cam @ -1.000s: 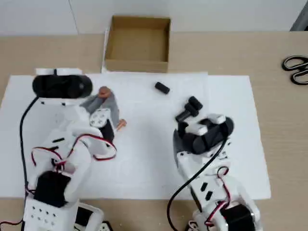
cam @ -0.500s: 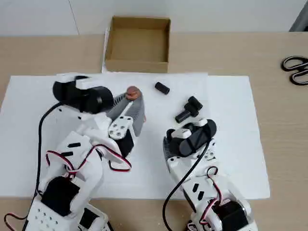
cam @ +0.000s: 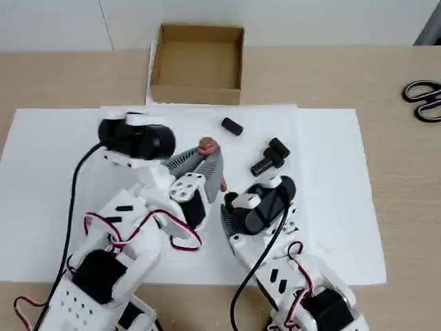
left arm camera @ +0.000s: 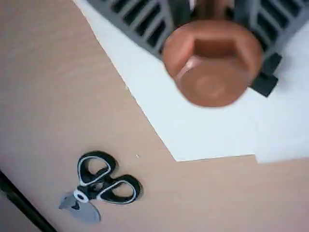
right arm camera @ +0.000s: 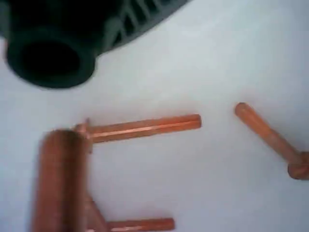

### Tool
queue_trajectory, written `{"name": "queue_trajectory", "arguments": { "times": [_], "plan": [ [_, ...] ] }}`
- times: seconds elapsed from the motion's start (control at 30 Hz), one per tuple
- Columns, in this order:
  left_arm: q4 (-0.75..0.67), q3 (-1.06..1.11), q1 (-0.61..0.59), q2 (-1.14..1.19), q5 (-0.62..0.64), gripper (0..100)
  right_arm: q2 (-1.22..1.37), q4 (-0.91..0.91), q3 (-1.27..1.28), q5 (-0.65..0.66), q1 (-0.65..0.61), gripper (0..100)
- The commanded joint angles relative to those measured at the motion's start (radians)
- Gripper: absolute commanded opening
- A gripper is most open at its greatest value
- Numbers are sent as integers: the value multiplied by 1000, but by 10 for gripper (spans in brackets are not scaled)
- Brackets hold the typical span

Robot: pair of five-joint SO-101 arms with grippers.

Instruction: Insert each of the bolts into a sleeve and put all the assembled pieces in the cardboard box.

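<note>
The high camera hangs above the light wooden table (cam: 358, 76) and looks almost straight down, far enough off to take in the whole white paper sheet (cam: 344, 193), the open brown cardboard box (cam: 196, 93) at the far side and the two white arms (cam: 117, 248) at the near edge. The left wrist camera sits right behind a copper-brown hex-headed bolt (left arm camera: 212, 63) (its head looms large between ribbed grey fingers (left arm camera: 130, 14)) and faces outward over the sheet's corner to black-handled scissors (left arm camera: 104, 186), the same pair lying at the high view's right edge. The right wrist camera points down at the sheet from close by, past a black tubular sleeve (right arm camera: 48, 58) held near the lens, onto loose copper-coloured bolts (right arm camera: 145, 126).
</note>
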Motion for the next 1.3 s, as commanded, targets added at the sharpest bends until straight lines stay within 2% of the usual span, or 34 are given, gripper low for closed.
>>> {"name": "queue_trajectory", "arguments": {
  "times": [0.0,1.27],
  "plan": [
    [-31,-7,14,9,2,5,-10,-24,-9,9,-12,4],
    [40,50,48,15,0,5,-18,-44,-9,9,-13,4]
  ]
}}
